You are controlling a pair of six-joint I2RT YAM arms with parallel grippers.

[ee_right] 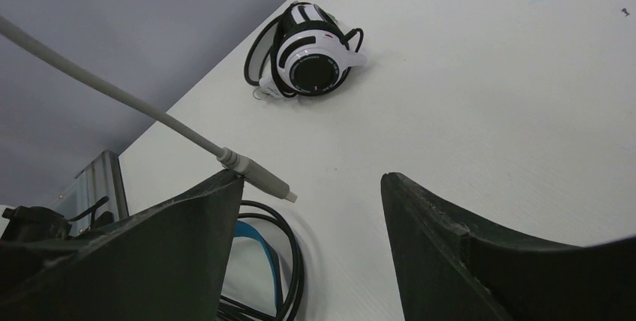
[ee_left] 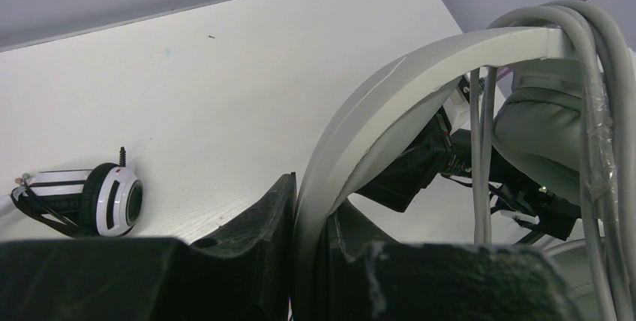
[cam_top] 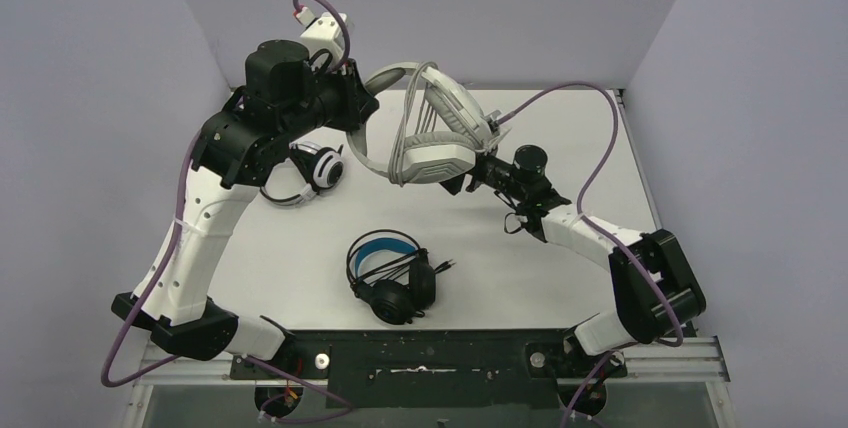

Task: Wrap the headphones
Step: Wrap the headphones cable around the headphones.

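A grey-white headset (cam_top: 432, 138) hangs in the air at the back of the table. My left gripper (cam_top: 358, 110) is shut on its headband (ee_left: 390, 103); in the left wrist view the band runs up between the black fingers (ee_left: 262, 220). Its pale cable (ee_left: 592, 103) is looped several times over the band beside an ear cushion. My right gripper (ee_right: 311, 186) is open just under the ear cups (cam_top: 468, 178), and the cable's plug (ee_right: 259, 175) rests against its left fingertip. A white headset with black cup centres (cam_top: 315, 166) and a black headset with a blue-lined band (cam_top: 390, 273) lie on the table.
The white table (cam_top: 560, 268) is walled by grey panels at the back and both sides. The white-and-black headset (ee_right: 311, 62) lies under my left arm; the black one (ee_right: 262, 261) lies near the front middle. A metal rail (cam_top: 430, 358) carries the arm bases.
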